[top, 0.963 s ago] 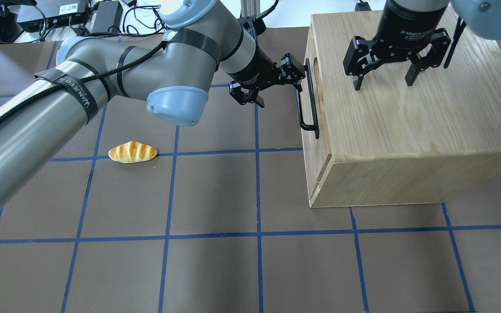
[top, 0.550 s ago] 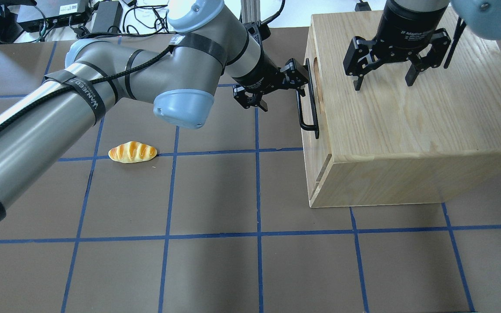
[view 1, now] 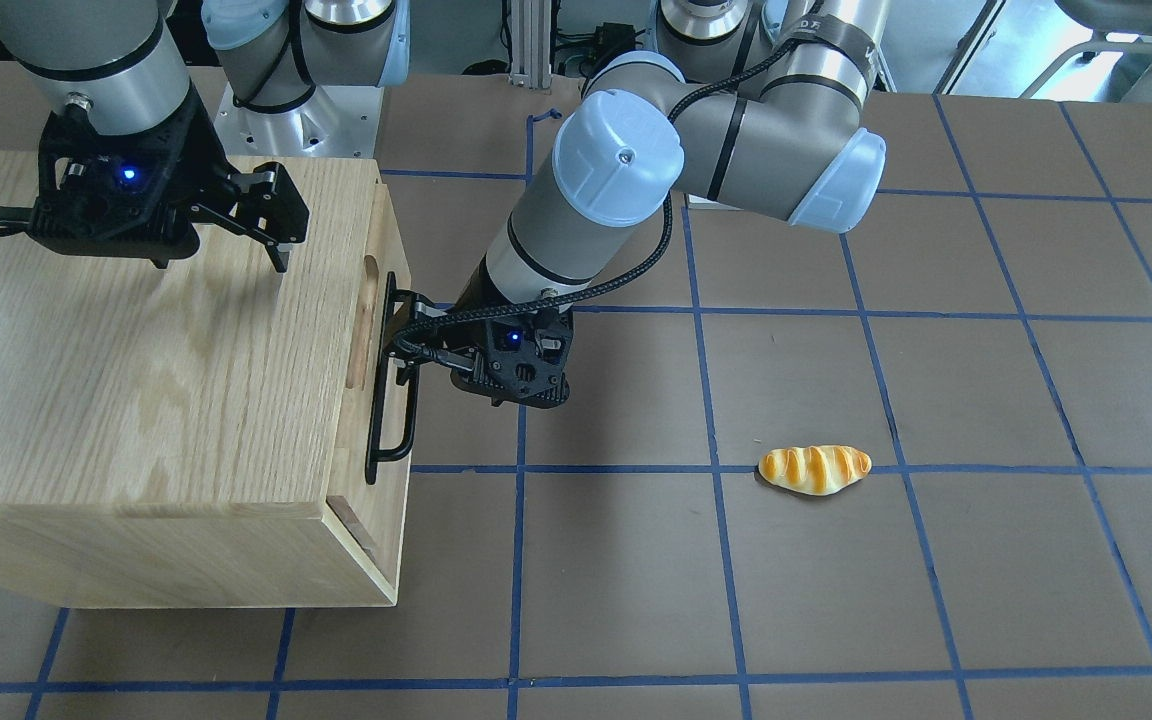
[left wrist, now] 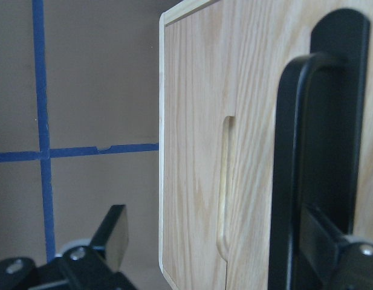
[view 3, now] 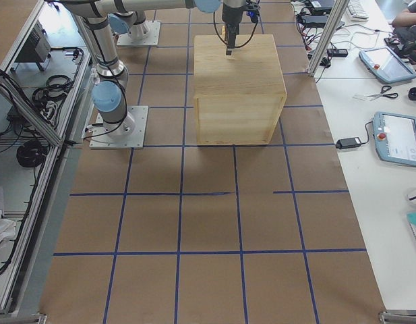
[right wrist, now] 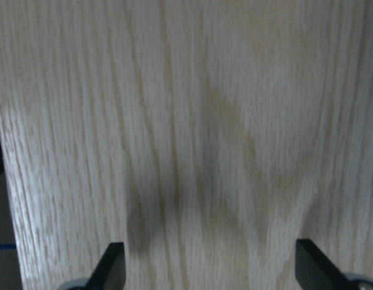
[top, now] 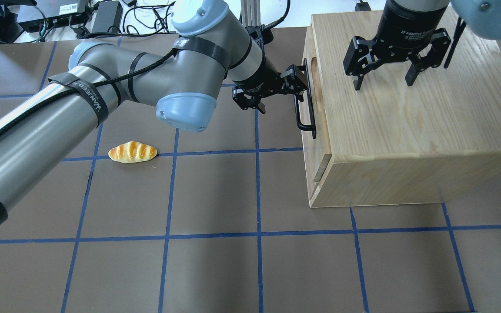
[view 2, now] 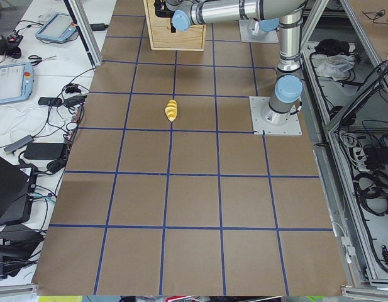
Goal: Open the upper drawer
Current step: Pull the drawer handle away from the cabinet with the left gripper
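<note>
Fingers of the left hand (top: 281, 91) stand apart, one hooked behind the black handle (top: 298, 114) of the upper drawer (top: 318, 150), which sits slightly out from the cabinet (top: 407, 130) front. Right hand (top: 383, 84), fingers spread, hangs over the cabinet top.

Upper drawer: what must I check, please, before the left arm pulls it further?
1. Finger behind handle: ok, one left gripper finger sits behind the bar.
2. Jaws shut on handle: not ok, open.
3. Upper drawer freed: ok, front slightly out of the cabinet.
4. Right gripper steadying cabinet: cannot tell, open above its top.
5. Bread roll clear: ok, far aside.
</note>
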`<act>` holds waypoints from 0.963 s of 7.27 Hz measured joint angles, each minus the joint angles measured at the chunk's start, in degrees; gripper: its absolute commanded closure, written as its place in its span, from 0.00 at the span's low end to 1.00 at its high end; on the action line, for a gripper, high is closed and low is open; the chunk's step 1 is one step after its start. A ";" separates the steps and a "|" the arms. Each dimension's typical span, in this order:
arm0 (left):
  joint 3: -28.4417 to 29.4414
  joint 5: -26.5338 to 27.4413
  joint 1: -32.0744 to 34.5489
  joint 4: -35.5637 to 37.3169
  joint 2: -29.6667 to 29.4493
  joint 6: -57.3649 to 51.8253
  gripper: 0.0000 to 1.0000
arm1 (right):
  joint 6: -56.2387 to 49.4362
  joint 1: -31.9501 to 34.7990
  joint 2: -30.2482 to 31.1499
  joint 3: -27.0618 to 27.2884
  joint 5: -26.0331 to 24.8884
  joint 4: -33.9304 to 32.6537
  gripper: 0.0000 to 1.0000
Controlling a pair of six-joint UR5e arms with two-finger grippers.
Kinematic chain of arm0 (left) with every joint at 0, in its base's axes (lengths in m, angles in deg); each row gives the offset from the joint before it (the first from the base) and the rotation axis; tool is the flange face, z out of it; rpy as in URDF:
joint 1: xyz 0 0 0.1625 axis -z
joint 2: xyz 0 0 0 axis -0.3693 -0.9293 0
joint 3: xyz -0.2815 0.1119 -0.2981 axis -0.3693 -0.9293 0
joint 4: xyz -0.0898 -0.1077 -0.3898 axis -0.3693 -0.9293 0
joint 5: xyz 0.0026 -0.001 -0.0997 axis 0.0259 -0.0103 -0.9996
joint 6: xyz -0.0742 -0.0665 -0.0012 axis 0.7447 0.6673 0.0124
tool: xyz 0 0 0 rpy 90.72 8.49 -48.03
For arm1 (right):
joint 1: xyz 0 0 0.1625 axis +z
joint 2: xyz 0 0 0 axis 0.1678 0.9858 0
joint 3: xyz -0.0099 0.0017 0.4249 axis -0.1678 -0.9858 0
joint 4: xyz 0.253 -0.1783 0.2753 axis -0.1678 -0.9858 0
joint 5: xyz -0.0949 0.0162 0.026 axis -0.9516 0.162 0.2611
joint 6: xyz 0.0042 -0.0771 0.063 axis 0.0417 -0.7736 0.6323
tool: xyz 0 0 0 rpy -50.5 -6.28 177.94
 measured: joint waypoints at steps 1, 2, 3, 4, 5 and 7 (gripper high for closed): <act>-0.51 1.61 -0.11 -0.40 0.45 -1.97 0.00 | 0.02 0.01 0.00 0.01 0.00 0.00 0.00; -1.06 2.31 -0.35 -0.64 0.98 -2.92 0.00 | 0.02 0.02 0.00 0.03 0.00 0.00 0.00; -1.51 2.48 -0.99 -0.74 1.51 -3.37 0.00 | 0.02 0.02 0.00 0.02 0.00 0.00 0.00; -1.77 2.40 -1.83 -0.96 1.90 -3.79 0.00 | 0.02 0.02 0.00 0.01 0.00 0.00 0.00; -1.87 2.32 -2.82 -1.72 2.26 -4.79 0.00 | 0.02 0.01 0.00 0.00 0.00 0.00 0.00; -1.92 2.33 -5.59 -4.94 3.24 -7.99 0.00 | 0.03 -0.02 0.00 0.03 0.00 0.00 0.00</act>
